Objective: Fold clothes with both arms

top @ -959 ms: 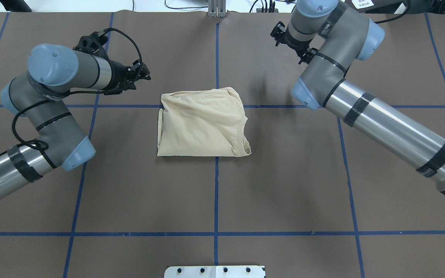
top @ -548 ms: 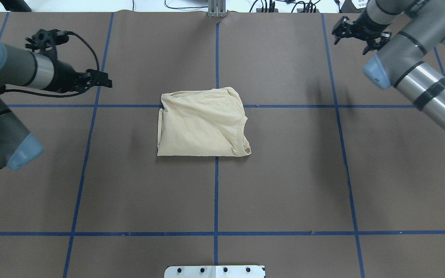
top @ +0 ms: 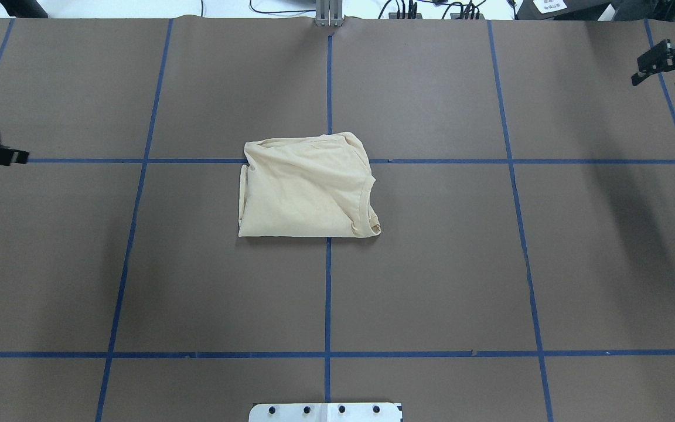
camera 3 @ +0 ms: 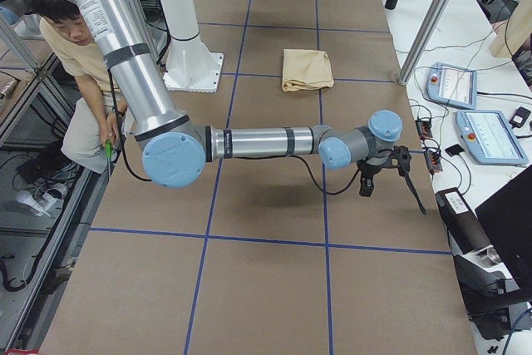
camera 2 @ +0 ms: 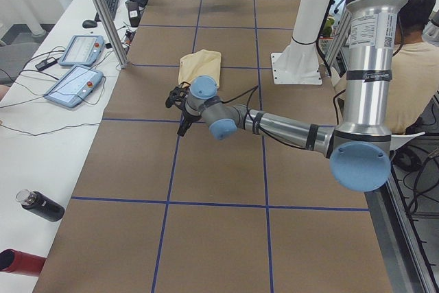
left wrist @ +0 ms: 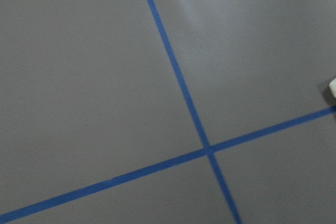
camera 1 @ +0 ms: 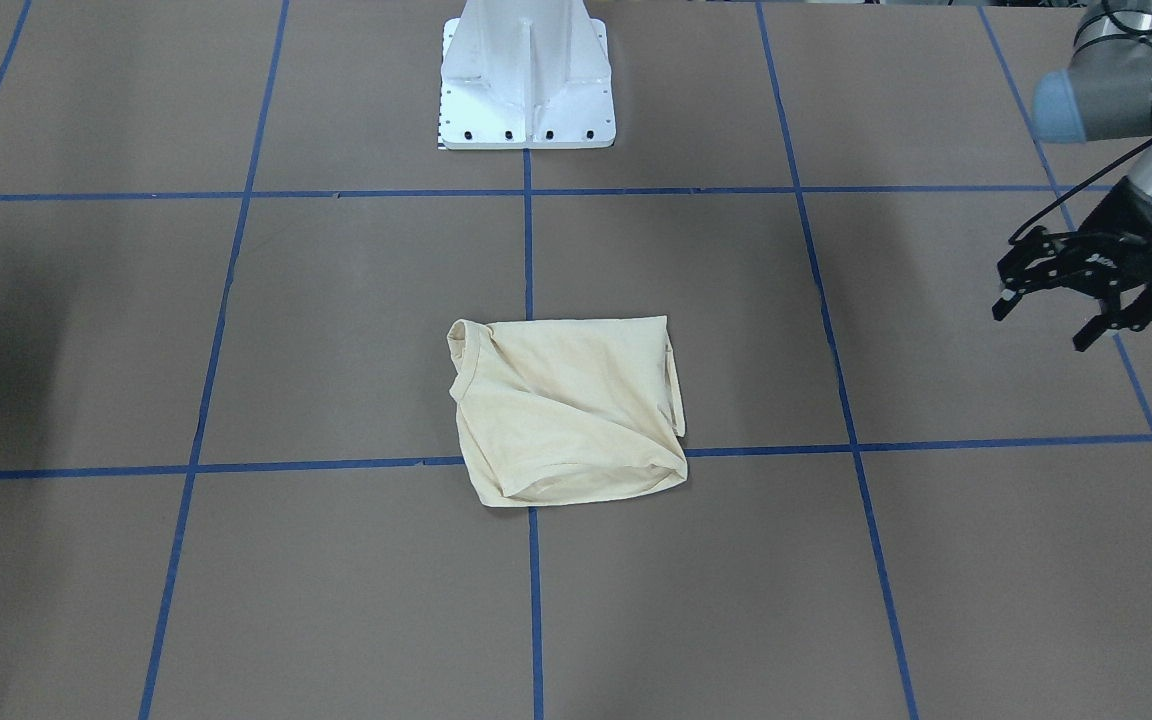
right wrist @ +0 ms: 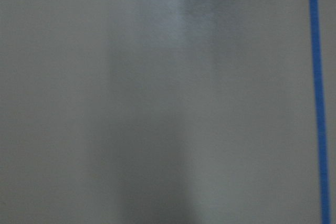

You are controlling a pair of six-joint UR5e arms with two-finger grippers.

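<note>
The cream-yellow T-shirt (top: 305, 187) lies folded into a rough rectangle at the table's centre, plain side up, with the neck rim at its right edge. It also shows in the front view (camera 1: 566, 410) and both side views (camera 2: 199, 66) (camera 3: 306, 68). My left gripper (camera 1: 1043, 326) is open and empty, far out to the shirt's left; only a fingertip (top: 3, 155) shows overhead. My right gripper (top: 658, 81) is open and empty at the far right back corner, well away from the shirt. Both wrist views show bare brown table with blue tape, save for a bit of the shirt at the left one's right edge.
The white pedestal base (camera 1: 526, 90) stands at the robot's side of the table. Two teach pendants (camera 2: 82, 49) and a metal post (camera 2: 103, 12) are on the white side bench, with a dark bottle (camera 2: 41, 205) nearer. A seated person (camera 3: 66, 31) is beside the base.
Both arms have swung outward, away from the shirt: the left toward the left edge, the right toward the far right corner. The shirt has not moved.
</note>
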